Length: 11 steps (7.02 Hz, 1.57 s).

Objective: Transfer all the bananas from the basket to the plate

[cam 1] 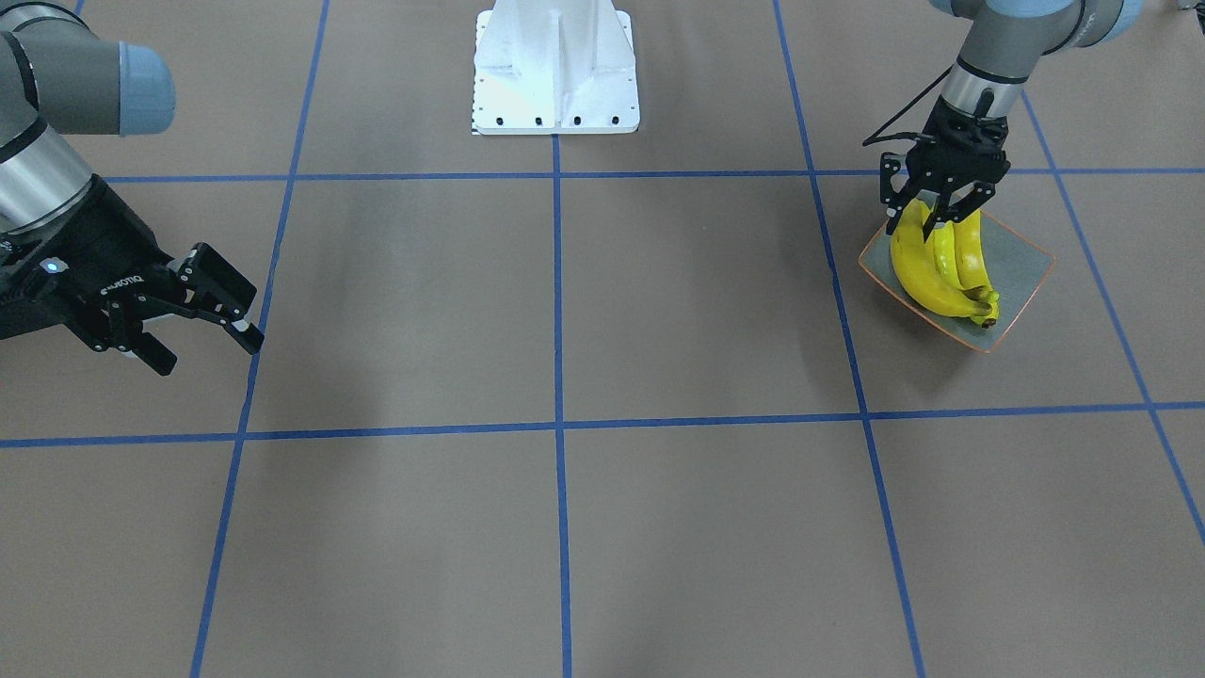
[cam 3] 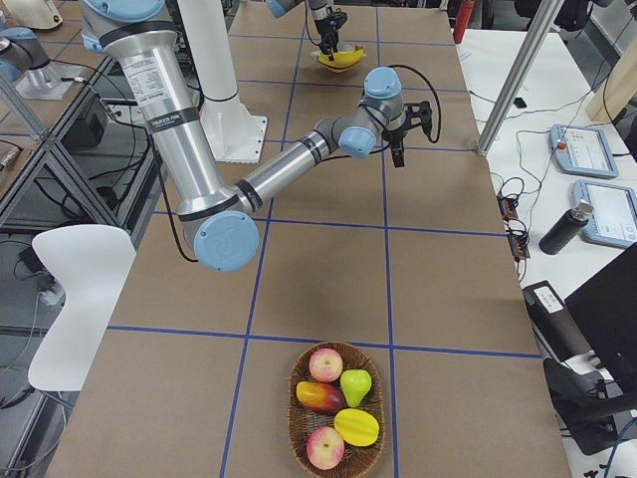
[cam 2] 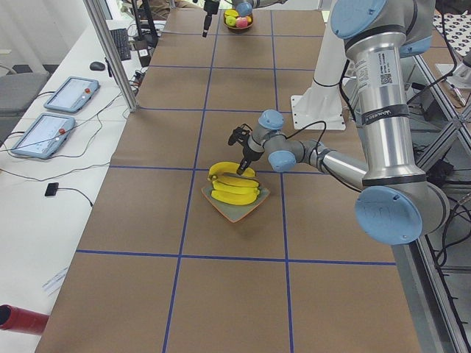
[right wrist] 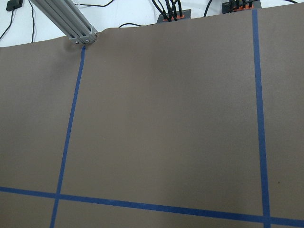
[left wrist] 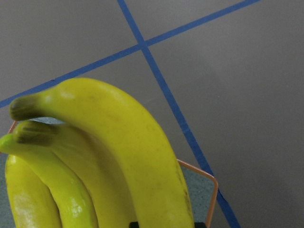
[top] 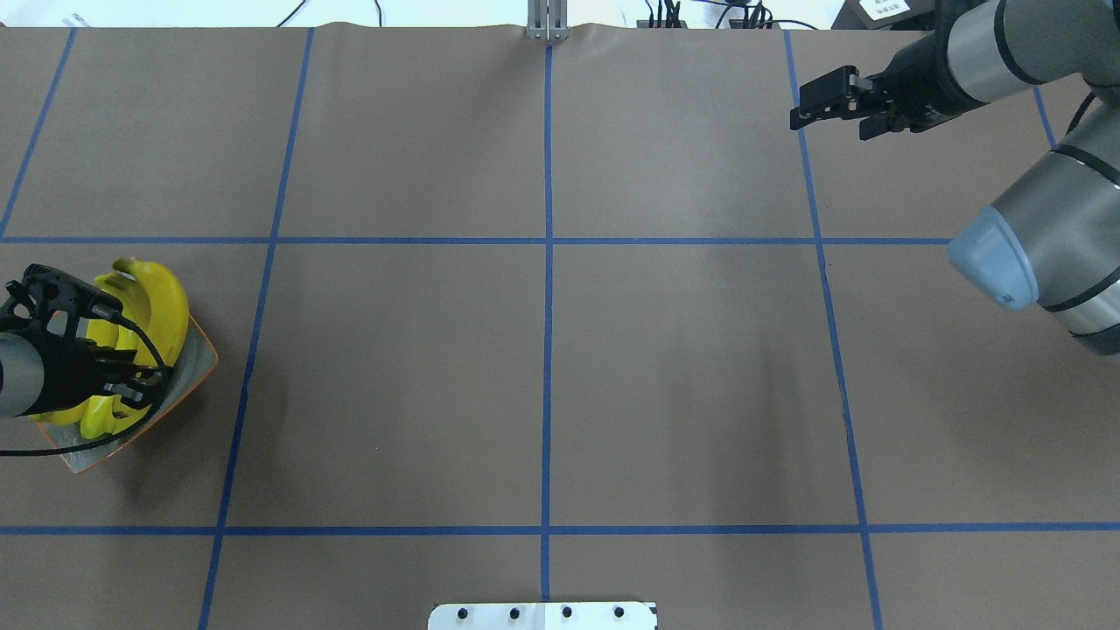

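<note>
Yellow bananas (cam 1: 937,268) fill the plate (cam 1: 1021,259) — left gripper (cam 1: 944,215) fingers spread, seemingly straddling one; right gripper (cam 1: 209,325) open, empty.

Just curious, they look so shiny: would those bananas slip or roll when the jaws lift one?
The bananas look glossy and plastic, so probably stiff, light and a bit slippery. Their curve likely makes them rock, not roll. Piled on the plate, a neighbour might shift.

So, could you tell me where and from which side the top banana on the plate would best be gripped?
Probably at mid-length, from straight above. The top banana lies on its side over the others on the plate, so its curved middle is the highest, most exposed part. Fingers should close across its width; the tapering stem ends would likely slip. The left gripper is already above it.
</note>
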Tool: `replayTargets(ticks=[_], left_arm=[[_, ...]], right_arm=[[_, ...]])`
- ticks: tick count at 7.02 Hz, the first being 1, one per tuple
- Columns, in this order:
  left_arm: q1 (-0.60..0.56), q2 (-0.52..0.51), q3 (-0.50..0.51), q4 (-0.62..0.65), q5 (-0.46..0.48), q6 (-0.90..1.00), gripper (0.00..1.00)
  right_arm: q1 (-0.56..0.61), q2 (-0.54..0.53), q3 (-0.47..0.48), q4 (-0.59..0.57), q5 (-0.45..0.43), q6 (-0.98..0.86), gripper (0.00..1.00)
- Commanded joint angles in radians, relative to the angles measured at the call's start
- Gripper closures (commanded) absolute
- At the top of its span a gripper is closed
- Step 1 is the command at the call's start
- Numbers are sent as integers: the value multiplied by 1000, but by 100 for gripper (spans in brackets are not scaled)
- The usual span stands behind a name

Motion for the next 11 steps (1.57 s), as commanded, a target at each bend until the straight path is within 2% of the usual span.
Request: replayTargets(ticks=[1,3,4,5,6,8,9,10,11], left_arm=[[0,-1,0,-1,5,7,1],[-4,1,-39,-6,-13,5,1],[-77,-1,-59,0,-79,7,1],[-239,-8,-50,17,-257,8,1],[-401,-11,-49,88,-376,113,1],[-606,-16,-44,313,-403,403,1],[-698,-16,-26,380,-404,515,1],[-798,-16,44,415,-433,675,1],[-907,-16,127,428,-526,785,0]], right_arm=[[0,-7,1,3,-1,0,0],[14,-9,0,1,6,0,0],[28,-22,1,0,11,-3,0],[44,-54,0,-3,11,-73,0],[72,-105,0,-11,11,-166,0],[147,-209,0,-20,16,-347,0],[203,-226,6,-114,26,-483,0],[262,-227,12,-234,29,-638,0],[319,-227,4,-337,29,-790,0]])
